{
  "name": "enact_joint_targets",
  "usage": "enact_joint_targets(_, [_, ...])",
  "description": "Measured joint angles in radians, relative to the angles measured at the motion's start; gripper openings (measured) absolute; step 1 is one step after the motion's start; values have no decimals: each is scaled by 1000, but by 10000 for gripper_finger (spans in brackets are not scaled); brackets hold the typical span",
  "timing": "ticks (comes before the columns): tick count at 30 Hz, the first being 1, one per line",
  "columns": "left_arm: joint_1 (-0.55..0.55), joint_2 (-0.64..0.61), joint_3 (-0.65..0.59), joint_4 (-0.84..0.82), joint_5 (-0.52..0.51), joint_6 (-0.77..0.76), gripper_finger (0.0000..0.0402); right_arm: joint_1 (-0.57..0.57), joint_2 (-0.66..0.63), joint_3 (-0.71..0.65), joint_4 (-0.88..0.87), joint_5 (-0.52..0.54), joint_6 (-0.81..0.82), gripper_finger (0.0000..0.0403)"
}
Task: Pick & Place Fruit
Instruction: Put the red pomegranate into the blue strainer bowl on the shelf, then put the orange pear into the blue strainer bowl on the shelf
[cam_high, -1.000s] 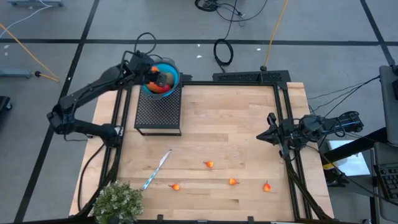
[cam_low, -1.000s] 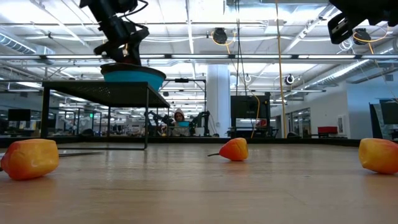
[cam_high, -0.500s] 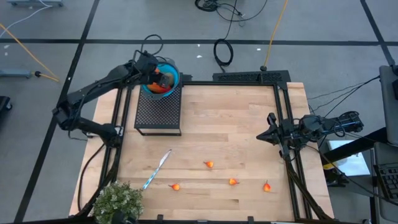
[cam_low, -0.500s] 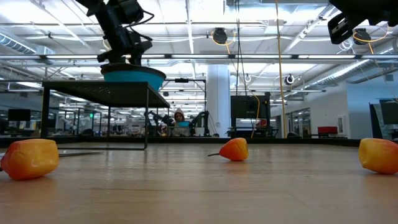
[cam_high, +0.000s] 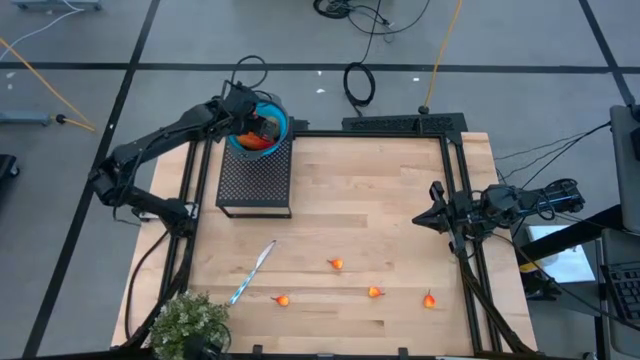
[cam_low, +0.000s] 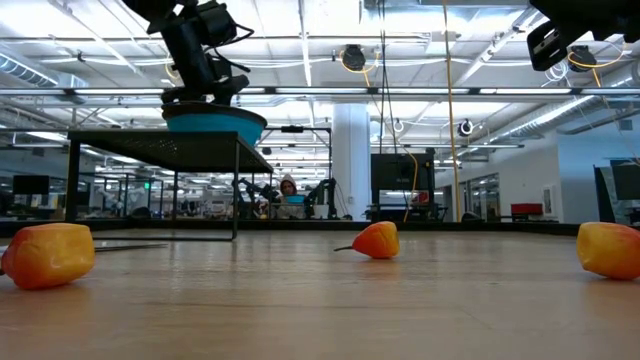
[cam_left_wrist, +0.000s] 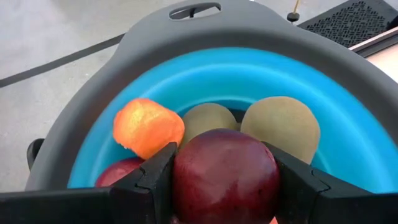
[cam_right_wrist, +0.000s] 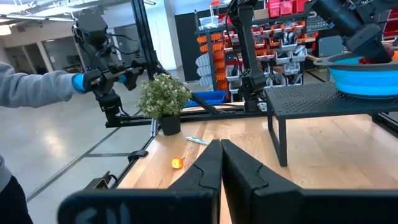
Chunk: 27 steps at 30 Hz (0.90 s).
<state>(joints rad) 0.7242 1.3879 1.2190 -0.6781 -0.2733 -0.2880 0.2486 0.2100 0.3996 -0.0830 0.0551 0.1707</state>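
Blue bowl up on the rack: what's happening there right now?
Left gripper over blue bowl, shut on dark red ball. Right gripper shut, idle. Nothing blocking.

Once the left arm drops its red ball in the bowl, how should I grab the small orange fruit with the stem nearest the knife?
Grip the small orange fruit across its round body, coming straight down from above. Its thin stem lies flat on the wooden table, pointing toward the blue-handled knife, so set the jaws crosswise to the stem, clear of it.

Left hand (cam_left_wrist: 225, 180) clamped, right hand (cam_right_wrist: 221, 163) shut.
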Motion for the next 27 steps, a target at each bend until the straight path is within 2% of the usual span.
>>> enact_joint_targets(5, [1,0,0,0,0,7,202,0,0,0,0,0,0,0])
enact_joint_targets(19, [1,-5,0,0,8,20,282,0,0,0,0,0,0,0])
enact_joint_targets(27, [-14,-136,0,-2,50,-35,273,0,0,0,0,0,0,0])
